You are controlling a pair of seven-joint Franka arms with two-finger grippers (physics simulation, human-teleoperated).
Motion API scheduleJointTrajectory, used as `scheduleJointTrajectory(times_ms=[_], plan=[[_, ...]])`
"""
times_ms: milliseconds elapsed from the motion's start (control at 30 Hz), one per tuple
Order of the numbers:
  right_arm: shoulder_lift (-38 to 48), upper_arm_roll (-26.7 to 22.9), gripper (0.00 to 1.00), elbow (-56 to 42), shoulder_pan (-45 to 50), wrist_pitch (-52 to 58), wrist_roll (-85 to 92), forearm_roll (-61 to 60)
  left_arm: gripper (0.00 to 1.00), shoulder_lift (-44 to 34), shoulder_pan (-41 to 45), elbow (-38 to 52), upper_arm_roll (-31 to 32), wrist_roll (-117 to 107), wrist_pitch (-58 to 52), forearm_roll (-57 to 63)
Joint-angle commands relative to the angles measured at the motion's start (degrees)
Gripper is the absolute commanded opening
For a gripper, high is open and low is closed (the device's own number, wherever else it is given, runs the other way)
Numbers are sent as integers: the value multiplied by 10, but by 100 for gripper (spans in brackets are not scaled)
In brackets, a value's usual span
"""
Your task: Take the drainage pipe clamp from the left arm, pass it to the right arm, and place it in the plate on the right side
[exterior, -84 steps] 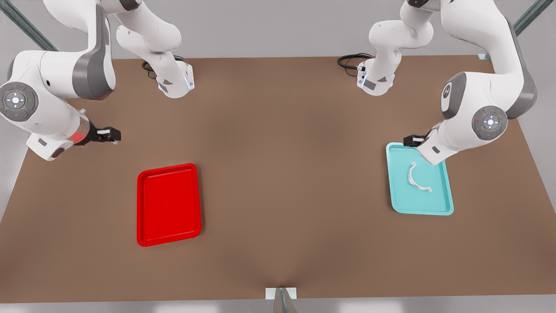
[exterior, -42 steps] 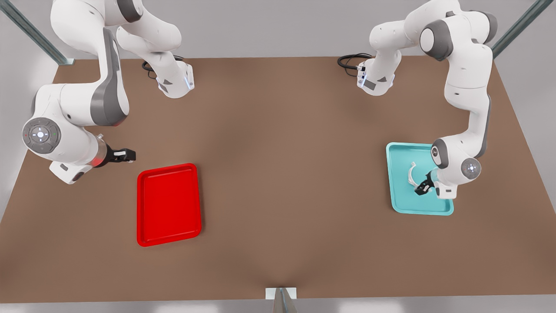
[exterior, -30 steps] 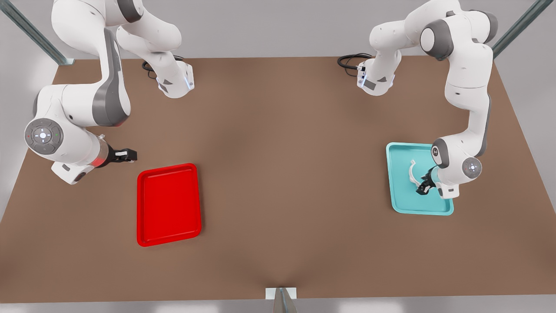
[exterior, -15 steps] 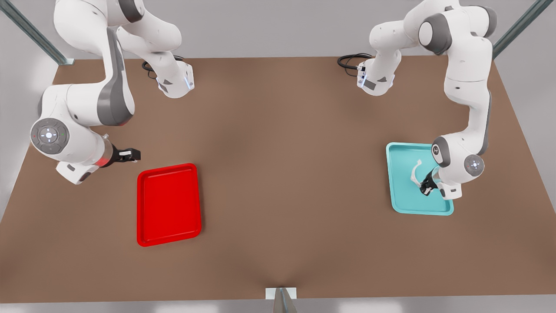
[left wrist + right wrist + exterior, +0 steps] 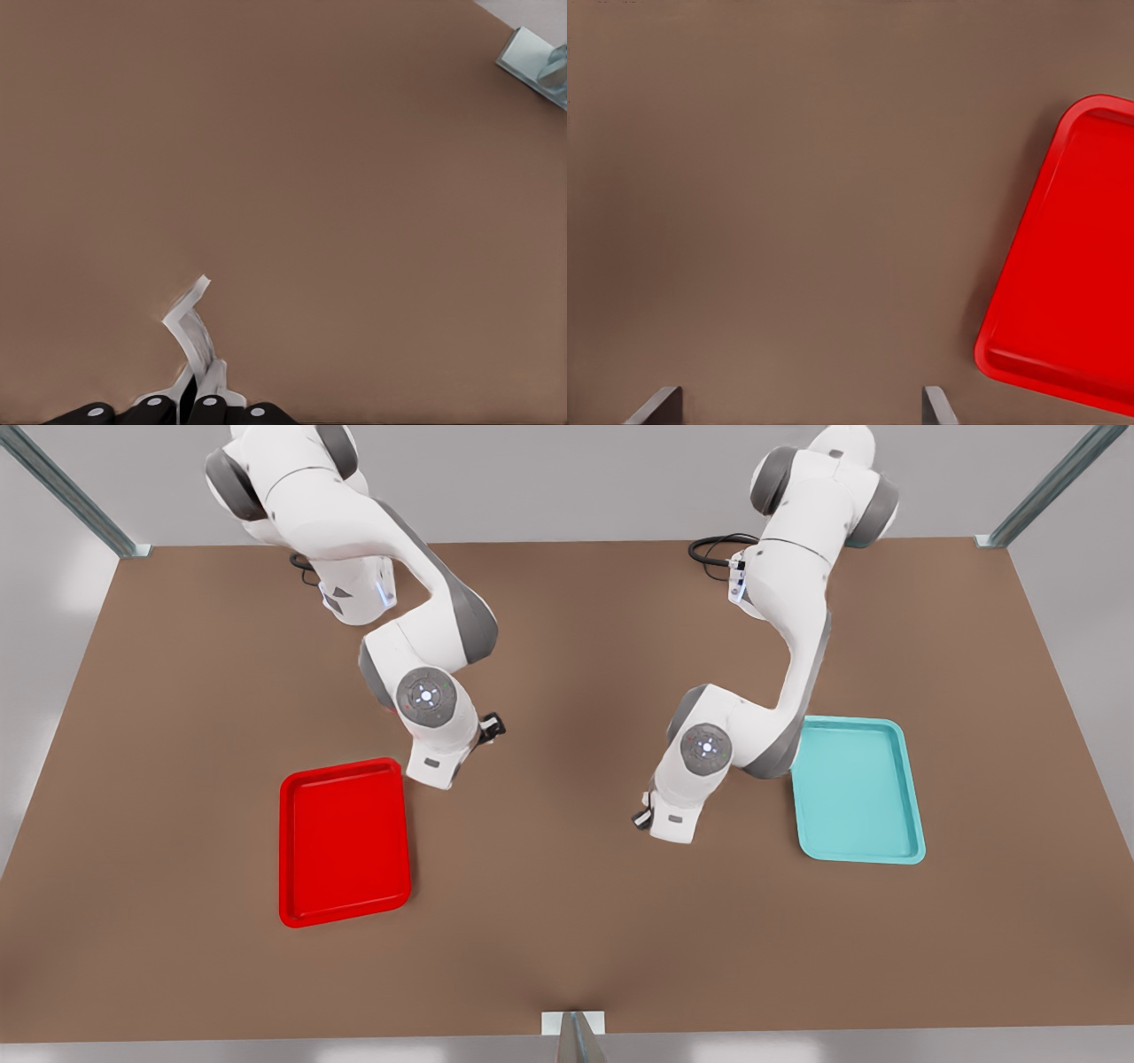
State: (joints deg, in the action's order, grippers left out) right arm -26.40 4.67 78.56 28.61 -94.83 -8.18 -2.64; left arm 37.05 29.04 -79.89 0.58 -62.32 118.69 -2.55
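Gripping drainage pipe clamp (image 5: 190,332) endwise, left jaws pinched, arc extending outward

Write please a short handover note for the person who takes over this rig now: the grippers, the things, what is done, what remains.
Left gripper: fingers shut on the drainage pipe clamp, held over bare table between the two trays.
Right gripper: fingers open, holding nothing, beside the red plate and facing the middle.
Teal tray: no clamp in it.
Done: clamp picked up by the left arm.
Left: pass it to the right gripper, then lay it in the red plate.
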Motion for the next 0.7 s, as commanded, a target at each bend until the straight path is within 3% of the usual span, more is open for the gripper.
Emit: scheduleJointTrajectory(times_ms=[0,133,367,667], plan=[[-2,0,100,4,5,-75,-230,-7,21,14,7,22,2,-520,-51,-1],[4,0,100,41,4,-121,-234,-16,21,21,4,31,6,-543,-43,-38],[0,0,100,74,0,-170,-233,-16,21,120,23,173,47,-700,-43,-48],[-37,0,100,112,47,-281,-274,-27,21,134,51,199,48,-705,-31,-46]])
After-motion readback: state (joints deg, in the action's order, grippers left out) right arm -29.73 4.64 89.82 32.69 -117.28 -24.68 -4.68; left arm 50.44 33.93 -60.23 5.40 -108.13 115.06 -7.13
